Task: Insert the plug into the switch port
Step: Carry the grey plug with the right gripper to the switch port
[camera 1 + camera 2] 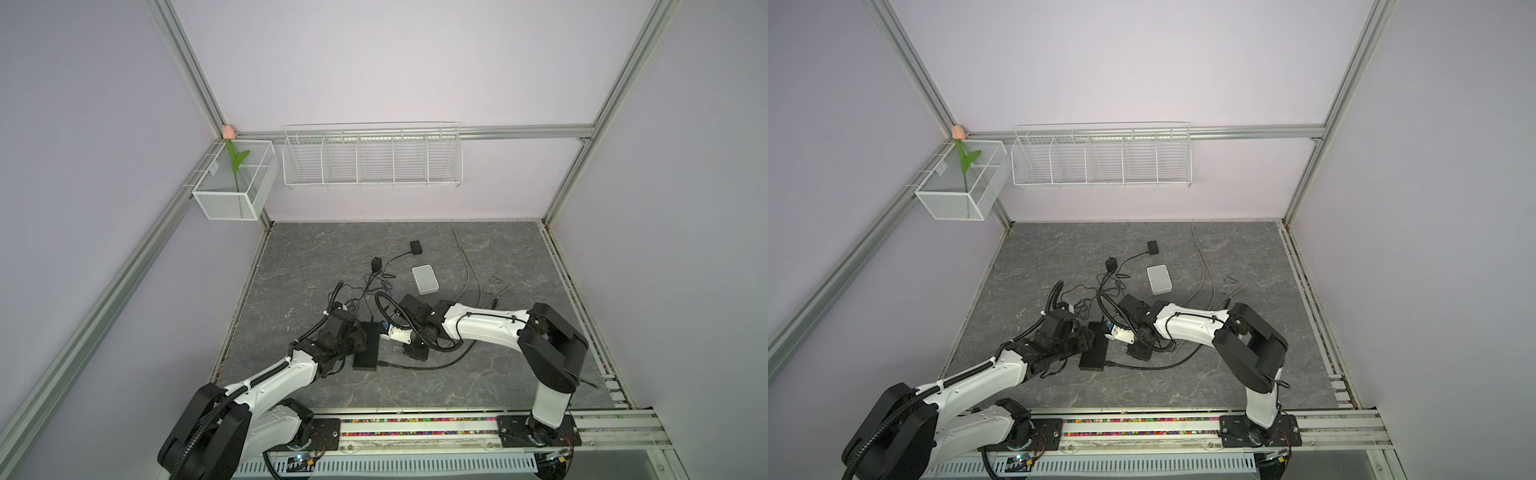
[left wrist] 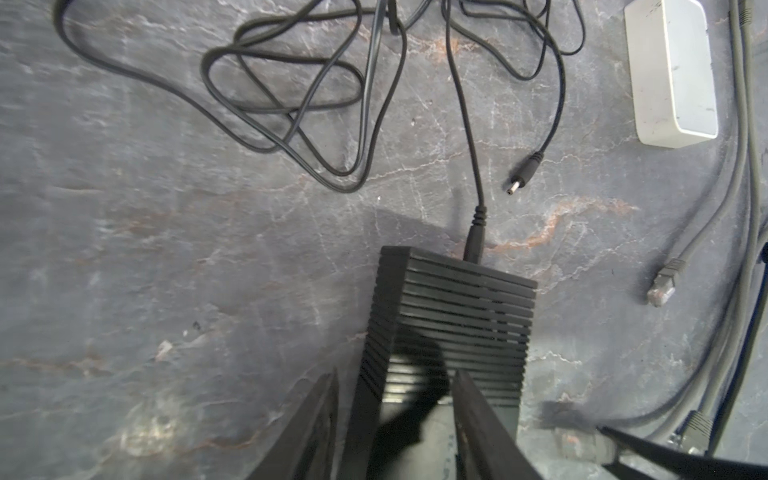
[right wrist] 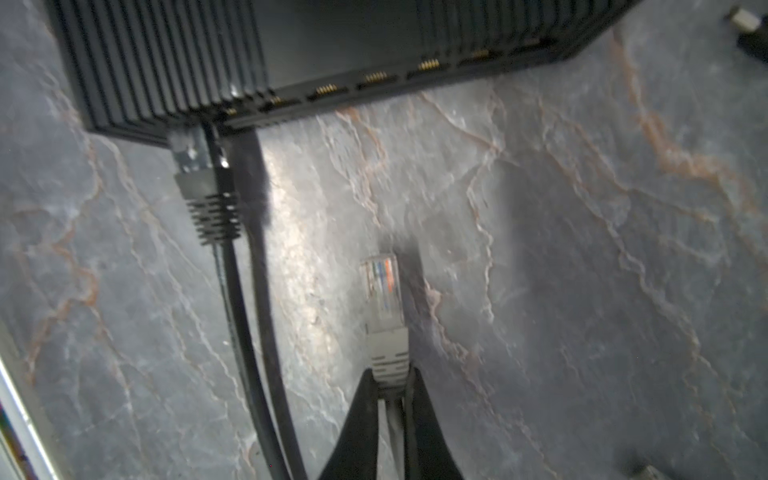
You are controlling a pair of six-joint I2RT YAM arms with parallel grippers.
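slate table [image 1: 457, 374]: switch [image 1: 366, 347] lies left of centre, ports facing right. left gripper [image 2: 395, 386] straddles its left side, fingers half-spread; can't tell if it's actually clamped. if not, the insertion push slides the switch left and the plug never seats. right gripper [image 3: 388, 386] is pinched tight on the boot behind the plug [image 3: 380, 291], held just right of the port row [image 3: 376, 79], not touching. a grip that far back lets the plug yaw on contact and jam on a port rim. black cable [image 3: 232, 311] is plugged in at the near end, close by: snag risk. latch side: can't tell.
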